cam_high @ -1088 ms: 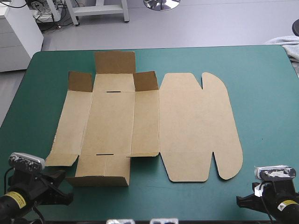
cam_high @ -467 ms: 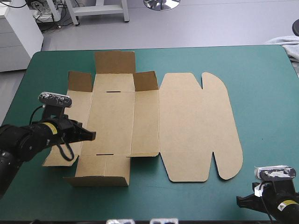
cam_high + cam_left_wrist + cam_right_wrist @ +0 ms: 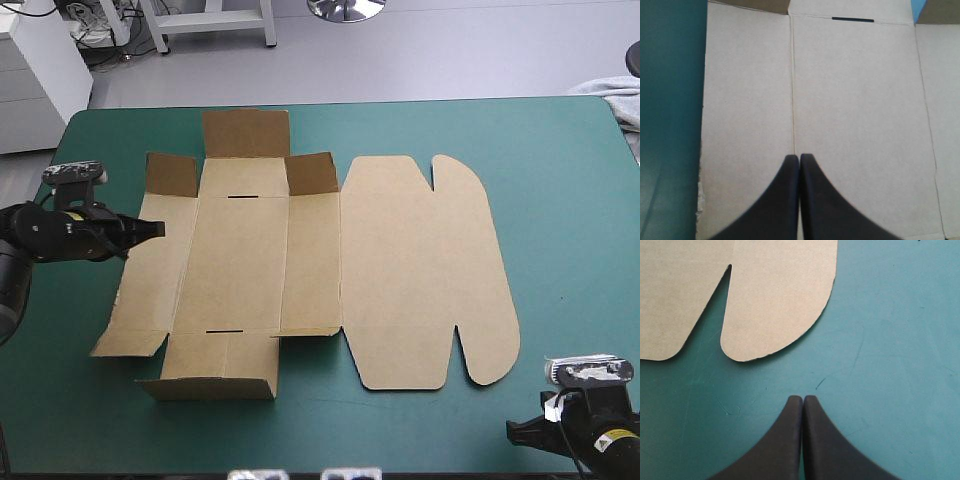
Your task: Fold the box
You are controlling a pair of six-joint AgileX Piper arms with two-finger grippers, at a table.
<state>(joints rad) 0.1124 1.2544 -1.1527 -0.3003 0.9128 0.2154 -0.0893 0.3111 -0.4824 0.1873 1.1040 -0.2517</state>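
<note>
Left gripper (image 3: 799, 157) hangs pinched together over my one box (image 3: 300, 265) (three far flaps raised). Right gripper (image 3: 803, 399), likewise together, is near it.

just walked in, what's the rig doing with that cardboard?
Two-arm robot folding a brown box, barely started. The sheet lies mostly flat on the teal-green table; only the small flaps at its far end and one at its near end stand up. The left hand is over the box's left side panel, shut and gripping nothing. The right hand sits at the table's near right corner, also shut, off the board just short of the lid's rounded tab.
</note>
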